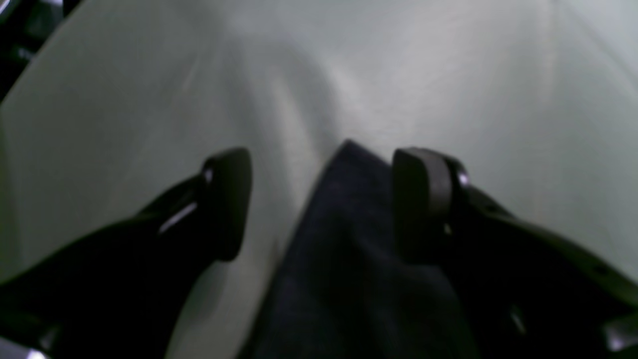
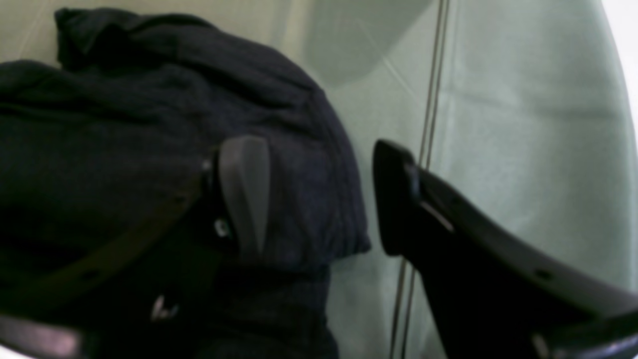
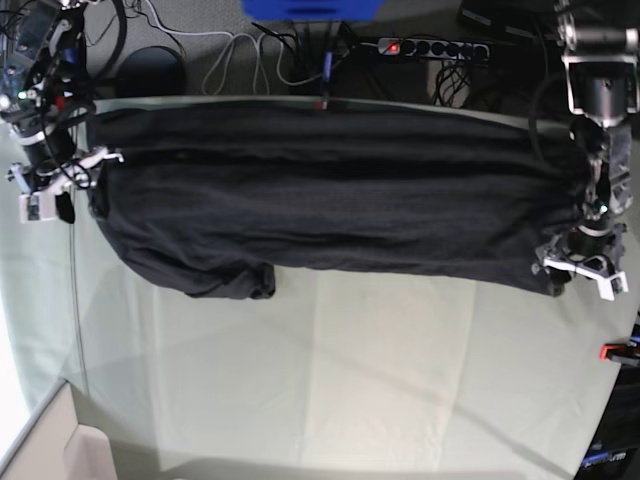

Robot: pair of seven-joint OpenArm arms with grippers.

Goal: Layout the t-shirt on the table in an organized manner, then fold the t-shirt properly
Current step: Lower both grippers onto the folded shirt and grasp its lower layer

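The black t-shirt (image 3: pixel 330 200) lies stretched in a wide band across the far half of the table (image 3: pixel 350 380), with a bunched sleeve (image 3: pixel 240 282) at its front left; no print shows. My left gripper (image 3: pixel 580 268) is at the shirt's right end. In the left wrist view it (image 1: pixel 321 199) is open, with a corner of the shirt (image 1: pixel 344 239) between the fingers, close to the right one. My right gripper (image 3: pixel 48 192) is at the shirt's left end. In the right wrist view it (image 2: pixel 319 199) is open astride the shirt's edge (image 2: pixel 319 164), one finger over the fabric.
A seam runs along the table cloth by the right gripper. A red clamp (image 3: pixel 618 351) sits at the table's right edge. A power strip (image 3: pixel 430 47) and cables lie behind the far edge. A pale box (image 3: pixel 60 450) stands at the front left.
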